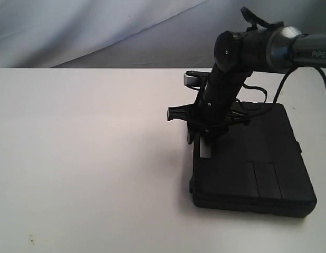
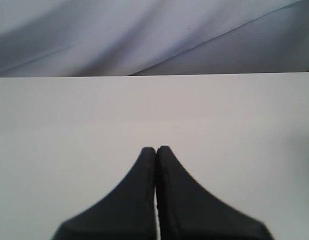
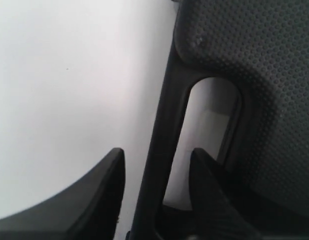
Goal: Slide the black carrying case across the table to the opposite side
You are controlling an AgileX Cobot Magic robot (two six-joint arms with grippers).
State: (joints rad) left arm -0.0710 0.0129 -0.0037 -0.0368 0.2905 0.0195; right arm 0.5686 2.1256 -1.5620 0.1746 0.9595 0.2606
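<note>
The black carrying case (image 1: pixel 258 158) lies flat on the right part of the white table (image 1: pixel 73 158). My right gripper (image 1: pixel 202 139) comes down at the case's left edge, where its handle is. In the right wrist view the right gripper (image 3: pixel 158 152) is open, and the handle bar (image 3: pixel 164 125) runs between the two fingers without either pressing on it. One finger (image 3: pixel 104 190) is over bare table, the other sits in the handle opening beside the dimpled case body (image 3: pixel 254 60). My left gripper (image 2: pixel 156 148) is shut on nothing above the table (image 2: pixel 69 125); it does not show in the exterior view.
Bare white tabletop stretches left of the case to the frame's edge. A grey cloth backdrop (image 1: pixel 99 26) hangs behind the table's far edge. The right arm's cables (image 1: pixel 281 84) loop above the case's back.
</note>
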